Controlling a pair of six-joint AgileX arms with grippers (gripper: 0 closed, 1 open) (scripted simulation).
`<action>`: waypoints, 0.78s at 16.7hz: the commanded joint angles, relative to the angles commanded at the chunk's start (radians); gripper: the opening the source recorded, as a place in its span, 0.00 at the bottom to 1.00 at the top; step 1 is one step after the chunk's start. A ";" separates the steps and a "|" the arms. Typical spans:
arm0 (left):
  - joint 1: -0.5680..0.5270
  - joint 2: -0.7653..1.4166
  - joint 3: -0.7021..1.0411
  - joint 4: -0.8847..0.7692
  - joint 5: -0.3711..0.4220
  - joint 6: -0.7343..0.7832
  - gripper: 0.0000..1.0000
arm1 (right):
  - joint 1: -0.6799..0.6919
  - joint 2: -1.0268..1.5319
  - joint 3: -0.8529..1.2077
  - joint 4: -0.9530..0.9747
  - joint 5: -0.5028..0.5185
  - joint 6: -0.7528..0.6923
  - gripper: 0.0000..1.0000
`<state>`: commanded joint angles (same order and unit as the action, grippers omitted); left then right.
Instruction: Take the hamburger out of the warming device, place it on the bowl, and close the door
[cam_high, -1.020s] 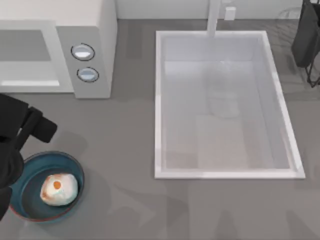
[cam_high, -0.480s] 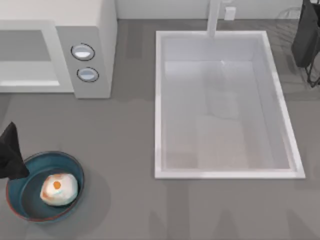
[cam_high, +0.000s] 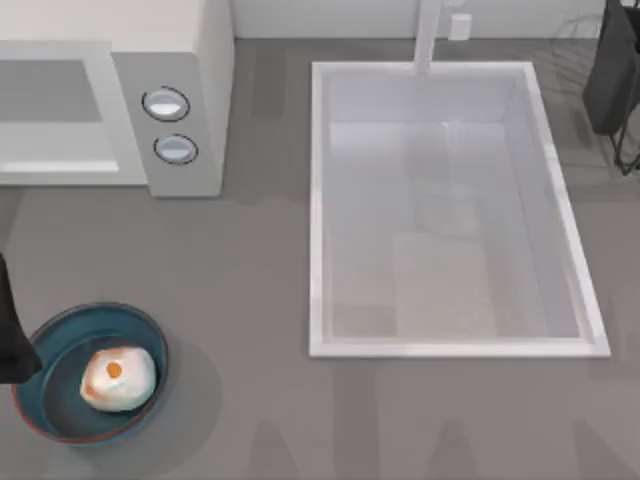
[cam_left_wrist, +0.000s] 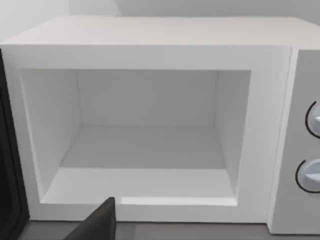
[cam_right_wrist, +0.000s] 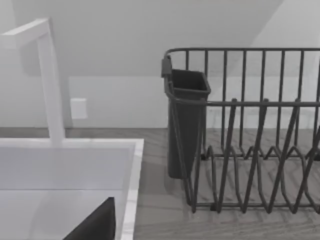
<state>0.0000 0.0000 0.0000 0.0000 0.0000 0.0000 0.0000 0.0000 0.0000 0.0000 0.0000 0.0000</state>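
- Hamburger sits inside the bowl near the table's front left corner.
- Warming device stands at the back left, its cavity open and bare.
- I see my left arm at the left edge beside the bowl; I cannot tell its gripper's state.
- Right arm is out of the top view, at the front right.

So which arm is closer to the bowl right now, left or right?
Left. The left arm sits at the table's left edge, right beside the bowl holding the hamburger. The right arm is out of the top view, on the front right side.
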 joint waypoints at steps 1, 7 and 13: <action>0.000 0.000 0.000 0.000 0.000 0.000 1.00 | 0.000 0.000 0.000 0.000 0.000 0.000 1.00; 0.000 0.000 0.000 0.000 0.000 0.000 0.77 | 0.000 0.000 0.000 0.000 0.000 0.000 1.00; 0.000 0.000 0.000 0.000 0.000 0.000 0.32 | 0.000 0.000 0.000 0.000 0.000 0.000 1.00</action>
<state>0.0000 0.0000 0.0000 0.0000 0.0000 0.0000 0.0000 0.0000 0.0000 0.0000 0.0000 0.0000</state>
